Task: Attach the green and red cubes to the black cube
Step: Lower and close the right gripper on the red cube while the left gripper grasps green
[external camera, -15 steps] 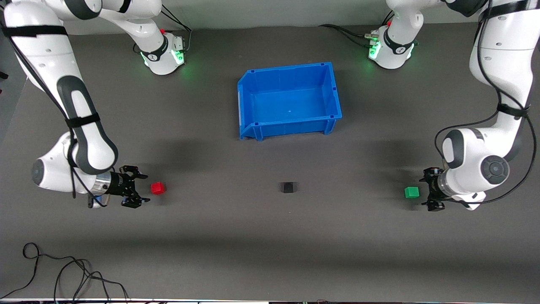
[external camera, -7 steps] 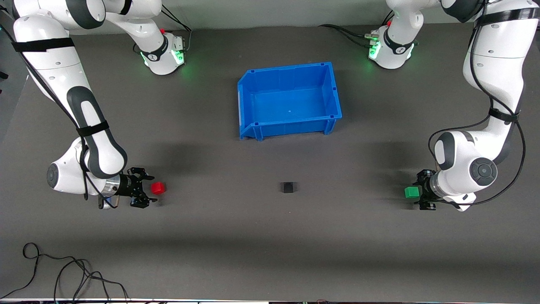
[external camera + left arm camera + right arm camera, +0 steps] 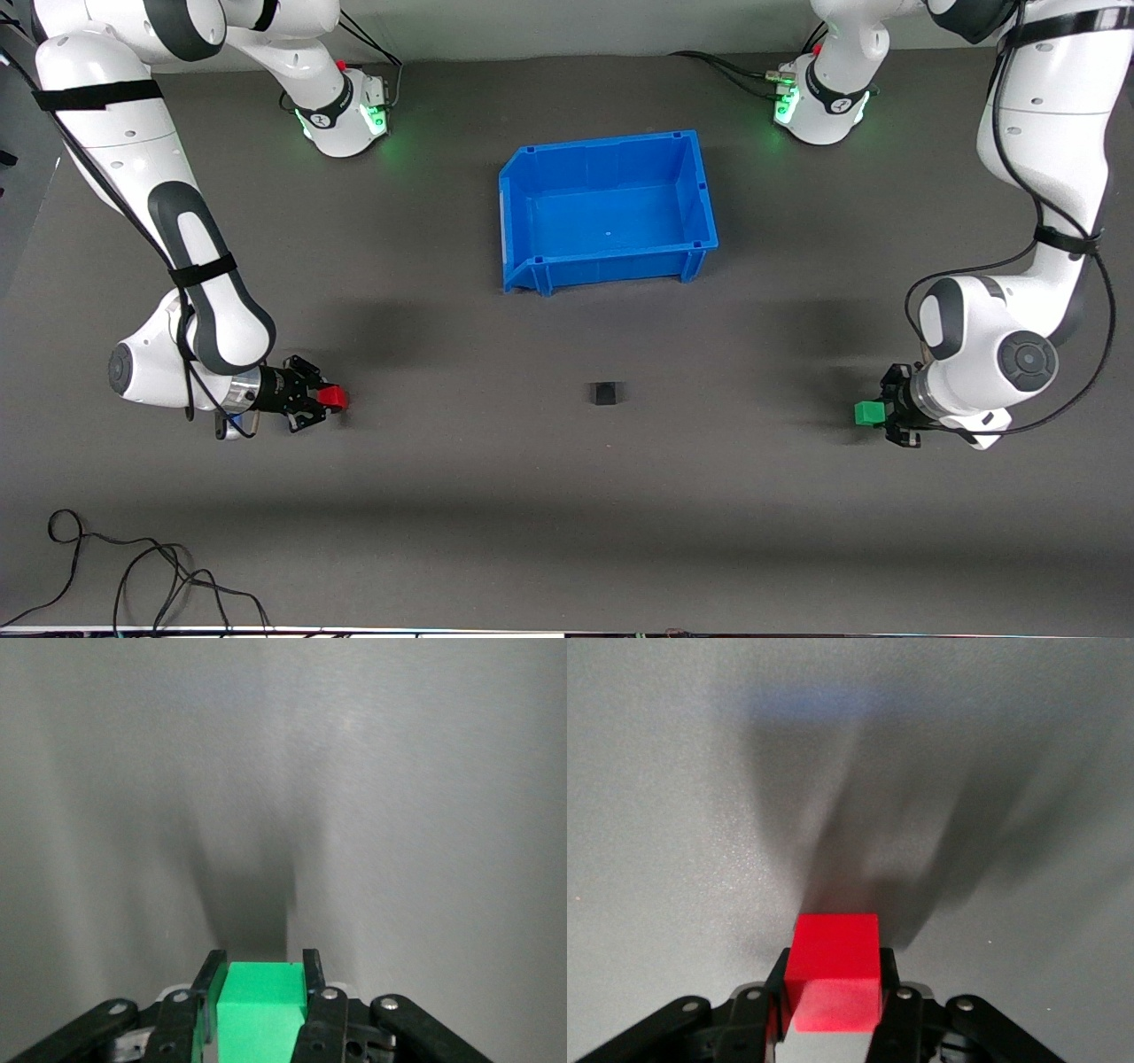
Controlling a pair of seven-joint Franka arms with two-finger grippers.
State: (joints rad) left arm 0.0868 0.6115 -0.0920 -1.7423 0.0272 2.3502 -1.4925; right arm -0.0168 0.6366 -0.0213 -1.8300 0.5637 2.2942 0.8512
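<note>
From the front, the black cube (image 3: 605, 392) is sitting mid-worktop (image 3: 567, 496); at each end a pincer is gripping a cube.

Left wrist: the left pincer (image 3: 261, 992) is clenching the green cube (image 3: 259, 1010).

Right wrist: the right pincer (image 3: 833, 988) is clenching the red cube (image 3: 833, 970).

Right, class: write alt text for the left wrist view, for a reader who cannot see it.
The left gripper is shut on the green cube, one black finger pressed against each side of it. Past the cube lies bare grey table with the gripper's soft shadow.
</note>
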